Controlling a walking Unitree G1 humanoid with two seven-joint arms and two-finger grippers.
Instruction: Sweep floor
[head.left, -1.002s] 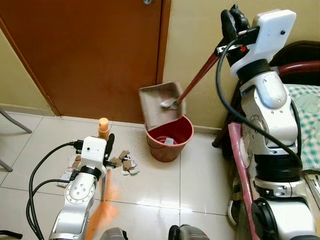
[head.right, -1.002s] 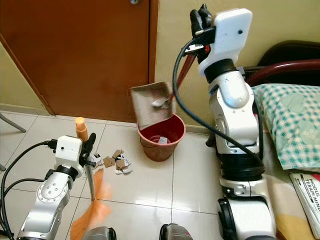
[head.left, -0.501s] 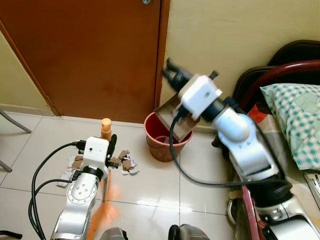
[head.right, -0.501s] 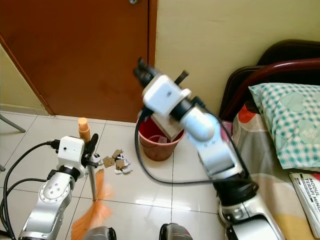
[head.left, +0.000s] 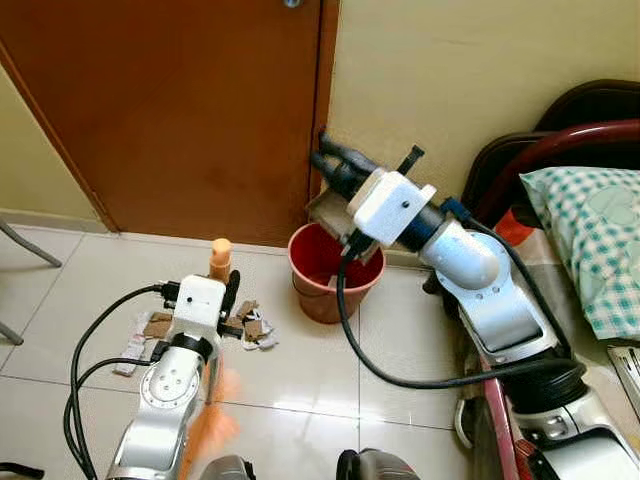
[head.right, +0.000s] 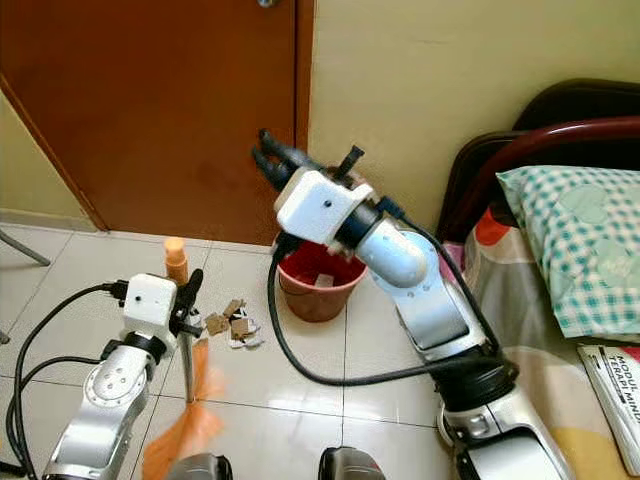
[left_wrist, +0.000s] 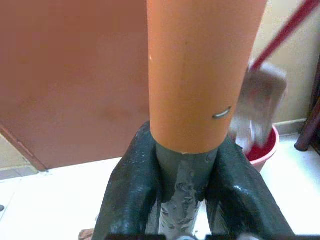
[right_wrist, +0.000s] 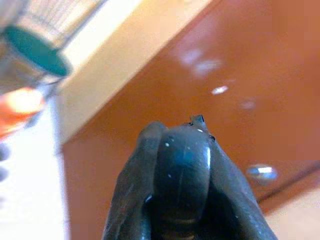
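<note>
My left gripper (head.left: 229, 296) is shut on the broom's grey handle (left_wrist: 176, 170), just below its orange cap (head.left: 220, 258). The orange bristles (head.left: 210, 422) rest blurred on the tiles by my left arm. Scraps of card and paper (head.left: 248, 326) lie on the floor between the broom and the red bucket (head.left: 318, 292). My right gripper (head.left: 336, 164) reaches toward the door and is shut on the dustpan's dark handle end (right_wrist: 181, 160). The brown dustpan (head.left: 324, 208) hangs tilted over the bucket's far rim, partly hidden behind my right wrist.
A brown door (head.left: 180, 110) and a yellow wall stand behind the bucket. A bed with a checked pillow (head.left: 598, 230) and a dark red frame (head.left: 560, 140) fills the right side. A grey chair leg (head.left: 28, 245) crosses the far left. A book (head.right: 615, 390) lies on the bed.
My right arm has swung down from high up to low in front of the door, bringing the dustpan from above the bucket to its far rim. The broom shifted slightly right.
</note>
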